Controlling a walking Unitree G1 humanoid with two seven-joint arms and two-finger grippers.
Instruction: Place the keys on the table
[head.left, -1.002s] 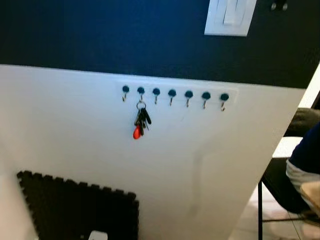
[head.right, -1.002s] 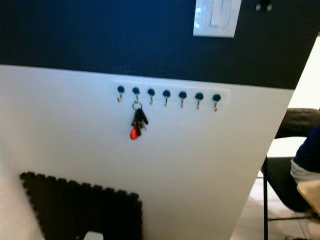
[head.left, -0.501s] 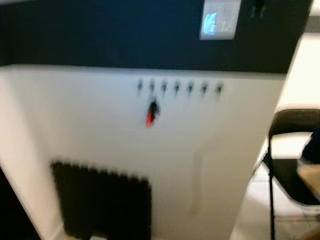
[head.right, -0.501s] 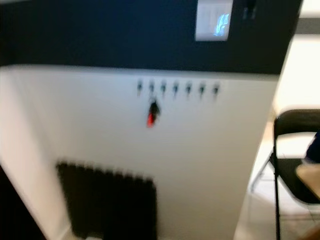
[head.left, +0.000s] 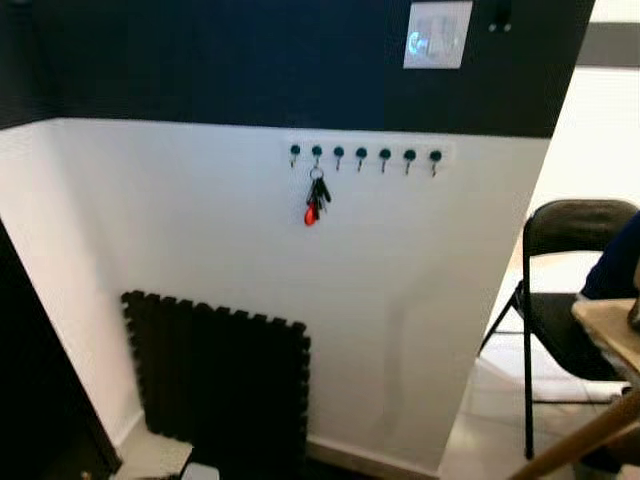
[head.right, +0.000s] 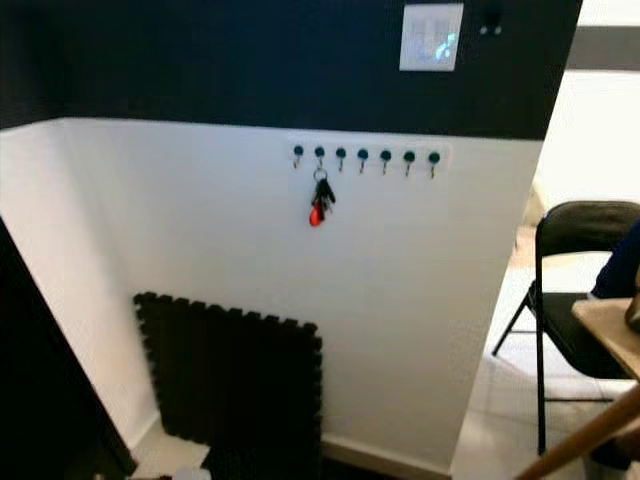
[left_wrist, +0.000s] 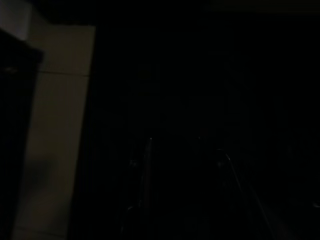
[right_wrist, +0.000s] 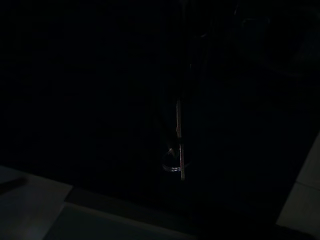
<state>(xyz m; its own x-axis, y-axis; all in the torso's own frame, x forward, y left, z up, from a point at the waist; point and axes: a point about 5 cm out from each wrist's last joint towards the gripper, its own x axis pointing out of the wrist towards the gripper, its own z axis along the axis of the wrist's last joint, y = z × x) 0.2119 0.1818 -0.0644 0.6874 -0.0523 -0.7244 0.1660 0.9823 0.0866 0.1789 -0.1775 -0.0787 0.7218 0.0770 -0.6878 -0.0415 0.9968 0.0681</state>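
Both grippers hang low in shadow; cannot tell whether either is open or holding anything. Since a second ago the camera has backed off: the wall looks farther and wider, so the reach is longer. Keys (head.left: 316, 200) hang on the second hook of the hook rail (head.left: 364, 155), well above the arms. Table edge (head.left: 605, 322) at far right.

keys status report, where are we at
Both arms idle, wrist views dark. Keys hang on second hook of wall rack, untouched. Table at right, chair beside it.
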